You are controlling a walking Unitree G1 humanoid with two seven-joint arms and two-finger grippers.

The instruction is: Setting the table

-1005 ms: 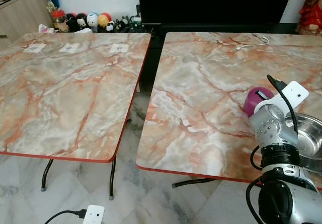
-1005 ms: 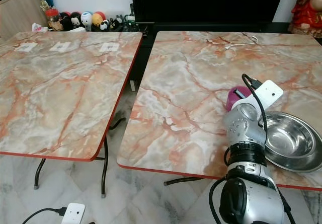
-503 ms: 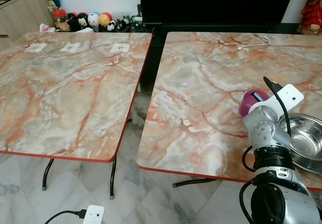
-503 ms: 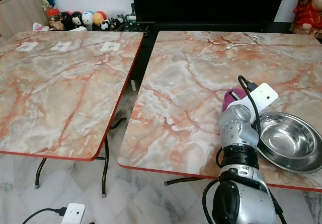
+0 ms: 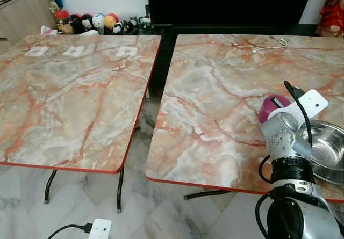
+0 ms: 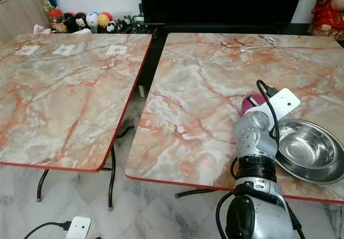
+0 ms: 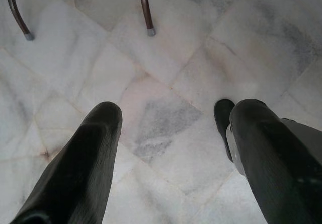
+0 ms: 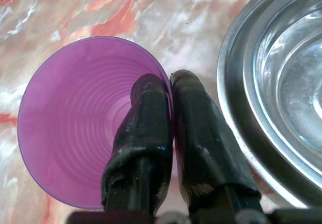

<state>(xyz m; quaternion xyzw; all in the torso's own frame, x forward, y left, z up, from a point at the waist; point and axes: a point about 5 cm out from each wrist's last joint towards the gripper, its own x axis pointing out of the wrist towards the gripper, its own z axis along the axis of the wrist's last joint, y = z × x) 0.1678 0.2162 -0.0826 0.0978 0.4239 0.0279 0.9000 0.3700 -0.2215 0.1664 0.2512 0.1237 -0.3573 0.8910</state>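
Right tabletop (image 5: 215, 88): steel bowl (image 6: 309, 150) near front edge. Purple cup (image 8: 85, 118) just beside bowl. Right claw (image 8: 171, 128) pinches cup rim, one finger inside; arm barely shifted over last second, so placement looks near-final. Left claw (image 7: 166, 148) spread, idle over floor.

Second marble-pattern table (image 5: 75, 99) stands left of the near one, red-edged, on dark metal legs. Three white paper slips (image 5: 75, 50) lie along its far edge. Row of small round figurines (image 5: 97, 23) on a low shelf by the wall. White cable (image 5: 269, 46) on far table edge. White part of left claw above marble floor (image 7: 166, 83). Red figure (image 6: 328, 8) far right.
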